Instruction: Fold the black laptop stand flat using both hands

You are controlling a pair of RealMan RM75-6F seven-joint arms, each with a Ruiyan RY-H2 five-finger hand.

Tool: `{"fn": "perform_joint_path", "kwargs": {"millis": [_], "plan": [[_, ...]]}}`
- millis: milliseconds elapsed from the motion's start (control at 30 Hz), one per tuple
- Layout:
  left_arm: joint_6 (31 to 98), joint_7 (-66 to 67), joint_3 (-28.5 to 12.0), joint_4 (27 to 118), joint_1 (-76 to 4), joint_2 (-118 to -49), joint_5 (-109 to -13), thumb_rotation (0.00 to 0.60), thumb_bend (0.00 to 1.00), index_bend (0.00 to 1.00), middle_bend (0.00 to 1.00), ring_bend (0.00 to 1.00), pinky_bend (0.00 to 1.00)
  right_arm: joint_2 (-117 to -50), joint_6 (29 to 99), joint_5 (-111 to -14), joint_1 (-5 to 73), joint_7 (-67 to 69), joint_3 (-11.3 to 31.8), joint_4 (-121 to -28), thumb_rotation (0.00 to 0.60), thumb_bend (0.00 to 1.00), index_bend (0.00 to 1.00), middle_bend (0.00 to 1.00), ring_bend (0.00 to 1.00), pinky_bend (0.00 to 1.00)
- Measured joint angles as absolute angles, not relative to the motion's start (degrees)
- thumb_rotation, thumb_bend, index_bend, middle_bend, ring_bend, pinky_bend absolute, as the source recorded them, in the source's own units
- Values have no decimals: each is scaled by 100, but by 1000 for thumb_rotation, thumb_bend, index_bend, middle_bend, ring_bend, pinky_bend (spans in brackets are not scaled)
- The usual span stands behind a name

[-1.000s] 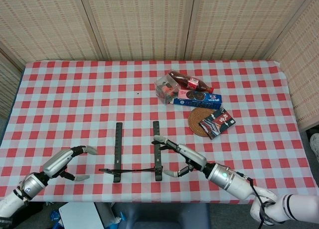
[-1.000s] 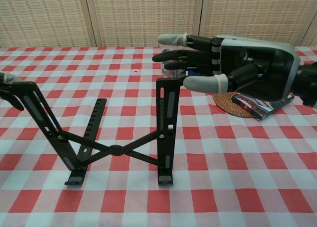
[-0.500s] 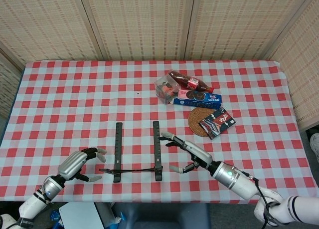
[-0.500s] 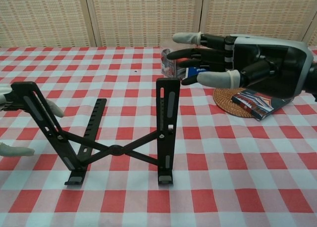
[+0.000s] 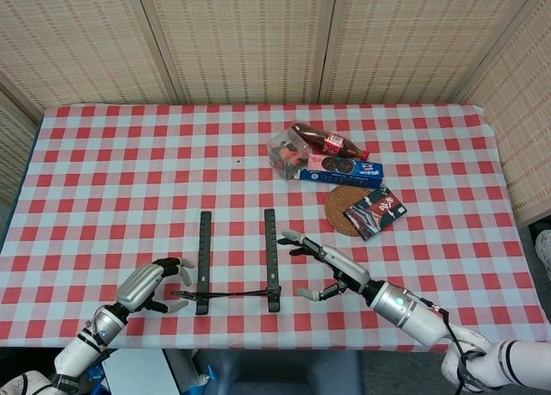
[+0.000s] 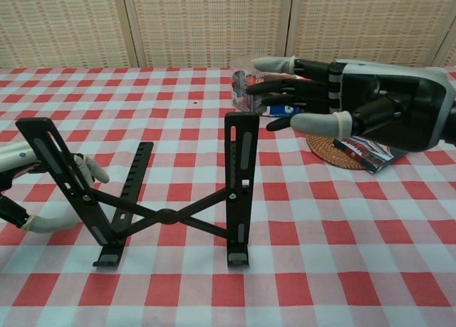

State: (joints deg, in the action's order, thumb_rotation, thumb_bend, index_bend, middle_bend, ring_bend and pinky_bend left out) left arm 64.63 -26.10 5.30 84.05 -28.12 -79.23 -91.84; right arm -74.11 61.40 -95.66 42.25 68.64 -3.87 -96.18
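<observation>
The black laptop stand (image 5: 269, 257) stands unfolded near the table's front edge. Its left upright (image 6: 57, 174) leans out to the left, and its right upright (image 6: 241, 170) is vertical. Crossed links (image 6: 165, 216) join the two. My left hand (image 5: 153, 285) is low at the stand's left side. Its fingers (image 6: 94, 172) and thumb are apart on either side of the left upright's lower half, and I cannot tell if they touch it. My right hand (image 5: 331, 271) hovers open to the right of the right upright, with its fingertips (image 6: 265, 63) pointing at the upright's top and clear of it.
Behind the right hand lie a woven coaster (image 5: 343, 207), a dark packet (image 5: 376, 211), a blue biscuit box (image 5: 341, 170), a cola bottle (image 5: 327, 142) and a clear box (image 5: 287, 152). The red-checked table (image 5: 129, 171) ends just in front of the stand.
My left hand has moved right, up to the stand's left upright. My right hand has drawn back to the right, away from the right upright. The stand has not moved.
</observation>
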Motion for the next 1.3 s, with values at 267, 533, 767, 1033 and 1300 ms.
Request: {"fn": "perform_joint_path", "kwargs": {"millis": [267, 533, 767, 1033, 1300], "plan": [[6397, -2491, 514, 8497, -2808, -7973, -9148, 600, 245, 468, 273, 241, 245, -7426, 6135, -9588, 4202, 6917, -405, -9572, 600, 289, 0, 89, 0, 100], [6362, -2426, 470, 8562, -2804, -8078, -9102, 600, 280, 483, 275, 243, 244, -7439, 6135, -9602, 4185, 6941, -411, -9553, 600, 289, 0, 90, 0, 100], [6323, -2430, 443, 8580, -2820, -8133, -9089, 600, 318, 499, 276, 245, 244, -7437, 6135, -9599, 4165, 6954, -419, -9545, 600, 289, 0, 89, 0, 100], [6256, -2434, 436, 8626, -2840, -8159, -9069, 600, 357, 500, 282, 246, 245, -7449, 6160, -9617, 4139, 6986, -430, -9518, 600, 289, 0, 89, 0, 100], [6268, -2393, 439, 8644, -2852, -8162, -9119, 600, 389, 508, 282, 246, 244, -7449, 6174, -9624, 4112, 7020, -449, -9498, 600, 289, 0, 89, 0, 100]]}}
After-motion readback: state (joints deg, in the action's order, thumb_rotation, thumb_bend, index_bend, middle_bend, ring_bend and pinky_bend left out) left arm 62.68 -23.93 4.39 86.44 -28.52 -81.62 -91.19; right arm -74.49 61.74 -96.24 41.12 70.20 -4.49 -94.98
